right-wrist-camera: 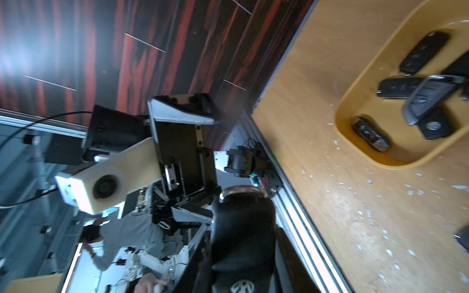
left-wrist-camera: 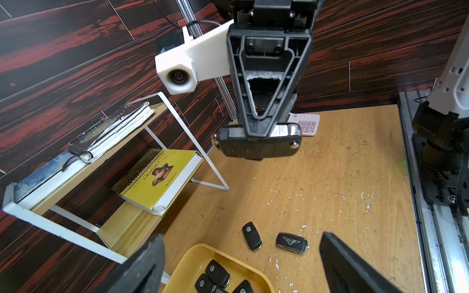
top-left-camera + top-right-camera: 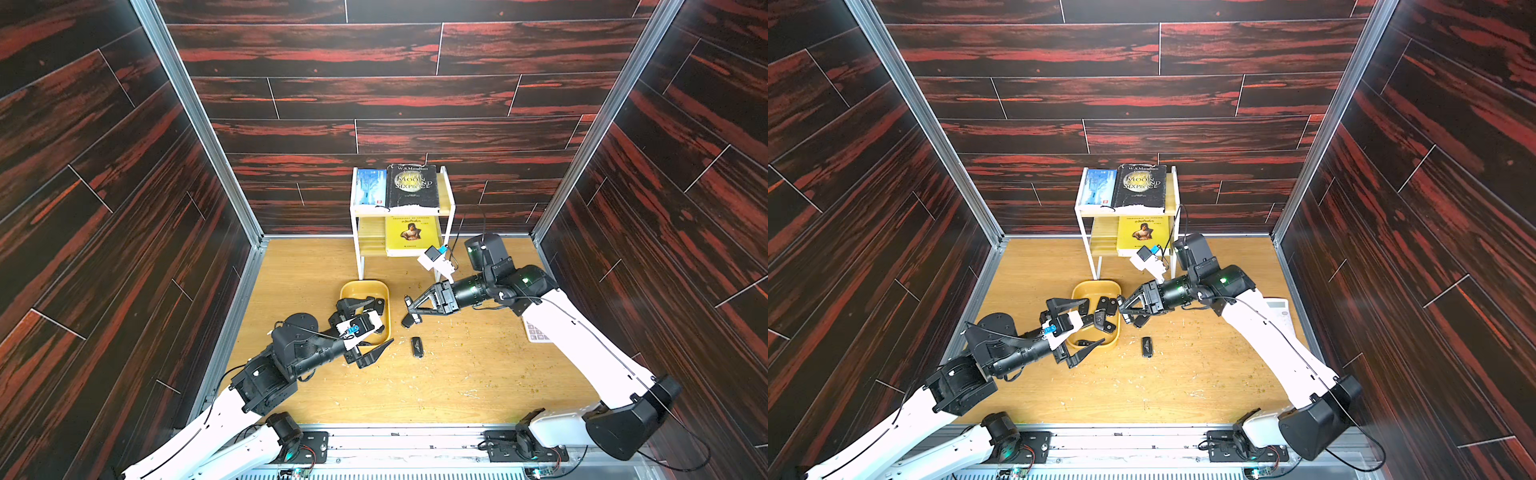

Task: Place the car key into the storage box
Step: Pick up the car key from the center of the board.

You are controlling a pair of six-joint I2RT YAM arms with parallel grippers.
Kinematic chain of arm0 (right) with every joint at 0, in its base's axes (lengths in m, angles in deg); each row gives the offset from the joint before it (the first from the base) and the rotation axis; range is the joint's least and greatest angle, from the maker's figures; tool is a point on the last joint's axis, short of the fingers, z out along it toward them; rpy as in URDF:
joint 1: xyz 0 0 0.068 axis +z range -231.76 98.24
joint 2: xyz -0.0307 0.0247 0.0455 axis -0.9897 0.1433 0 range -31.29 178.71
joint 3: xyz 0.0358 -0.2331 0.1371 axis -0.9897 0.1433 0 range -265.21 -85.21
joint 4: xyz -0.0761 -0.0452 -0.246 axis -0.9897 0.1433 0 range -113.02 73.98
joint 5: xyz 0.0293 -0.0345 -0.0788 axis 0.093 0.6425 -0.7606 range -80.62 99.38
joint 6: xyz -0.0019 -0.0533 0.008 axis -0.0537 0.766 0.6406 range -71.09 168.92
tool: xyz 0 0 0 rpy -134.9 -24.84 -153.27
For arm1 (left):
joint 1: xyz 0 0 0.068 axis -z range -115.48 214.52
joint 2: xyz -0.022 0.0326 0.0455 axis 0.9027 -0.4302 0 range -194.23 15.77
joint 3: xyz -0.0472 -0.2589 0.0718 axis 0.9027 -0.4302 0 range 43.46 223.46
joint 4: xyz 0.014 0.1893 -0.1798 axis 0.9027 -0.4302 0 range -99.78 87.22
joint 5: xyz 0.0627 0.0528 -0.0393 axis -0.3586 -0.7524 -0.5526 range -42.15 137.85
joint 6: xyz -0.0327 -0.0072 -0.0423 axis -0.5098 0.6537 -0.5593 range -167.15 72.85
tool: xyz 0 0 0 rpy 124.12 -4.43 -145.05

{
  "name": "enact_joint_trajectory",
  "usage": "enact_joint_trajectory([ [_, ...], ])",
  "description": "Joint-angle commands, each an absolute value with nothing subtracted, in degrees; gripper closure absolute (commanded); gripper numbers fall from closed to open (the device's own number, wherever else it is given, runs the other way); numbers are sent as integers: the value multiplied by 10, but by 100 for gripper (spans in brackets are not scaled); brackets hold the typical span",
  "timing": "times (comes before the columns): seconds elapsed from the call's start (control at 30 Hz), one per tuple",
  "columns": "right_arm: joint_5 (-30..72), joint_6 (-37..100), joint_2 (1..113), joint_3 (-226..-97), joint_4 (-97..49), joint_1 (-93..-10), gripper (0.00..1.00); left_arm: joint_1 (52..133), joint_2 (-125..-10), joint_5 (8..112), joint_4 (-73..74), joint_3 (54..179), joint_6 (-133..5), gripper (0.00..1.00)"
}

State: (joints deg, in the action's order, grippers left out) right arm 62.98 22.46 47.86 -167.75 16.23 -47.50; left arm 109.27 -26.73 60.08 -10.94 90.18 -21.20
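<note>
My right gripper (image 3: 409, 309) is shut on a black car key (image 2: 258, 144) with a VW badge (image 1: 242, 288), held crosswise above the table just right of the storage box. The storage box (image 3: 363, 284) is a shallow yellow tray (image 2: 193, 256) with several black keys (image 1: 423, 50) lying inside. My left gripper (image 3: 382, 320) stands wide open over the tray's near right part, its fingers (image 2: 142, 266) holding nothing. On the wood to the right of the tray lie a second VW key (image 2: 251, 238) and a chrome-edged key (image 3: 417, 347).
A white two-tier shelf (image 3: 401, 208) with books stands against the back wall just behind the tray. A white calculator (image 2: 305, 124) lies by the right wall under my right arm. Small flecks of debris dot the wooden floor. Aluminium rails edge the workspace.
</note>
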Motion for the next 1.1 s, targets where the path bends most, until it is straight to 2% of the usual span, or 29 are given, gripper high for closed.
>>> enact_joint_trajectory([
  [0.0,719,149,460,-1647,34,-477,89,1095,-283,627,-66,916,-205,2],
  [0.2,735,105,450,-1623,-32,-477,88,1097,-324,643,-43,935,-215,2],
  [1.07,730,111,461,-1602,-36,-475,89,1129,-404,651,-34,998,-205,0],
])
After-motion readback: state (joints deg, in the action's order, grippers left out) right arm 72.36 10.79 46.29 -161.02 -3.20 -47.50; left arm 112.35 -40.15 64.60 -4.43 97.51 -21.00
